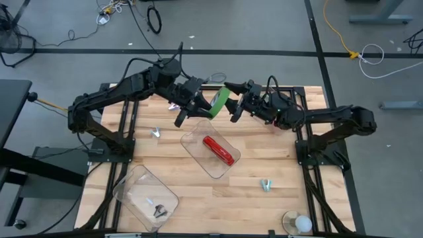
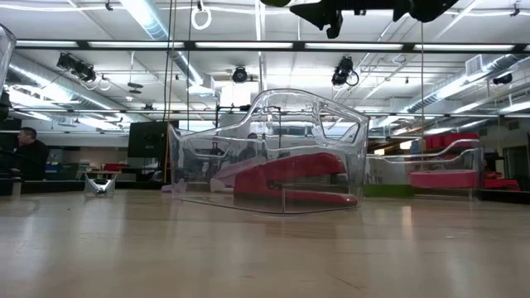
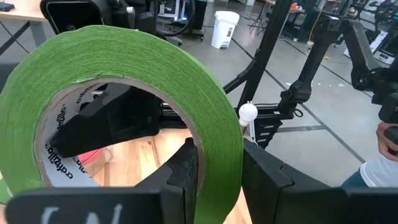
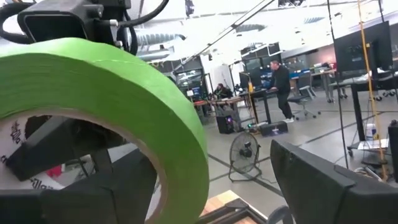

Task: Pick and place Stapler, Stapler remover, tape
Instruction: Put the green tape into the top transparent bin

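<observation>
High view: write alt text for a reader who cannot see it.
Seen from above, the left gripper and right gripper meet at a green tape roll held above the far side of a wooden table. Below it, a red stapler lies in a clear container.

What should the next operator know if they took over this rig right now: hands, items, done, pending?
Left hand: shut on the green tape roll, one finger inside the ring, held above the table's far side.
Right hand: open at the same roll, not gripping it; this looks like a handover.
Done: the red stapler lies in the centre clear container.
Left: placing the tape. Three small items, likely staple removers, lie loose on the table.
</observation>
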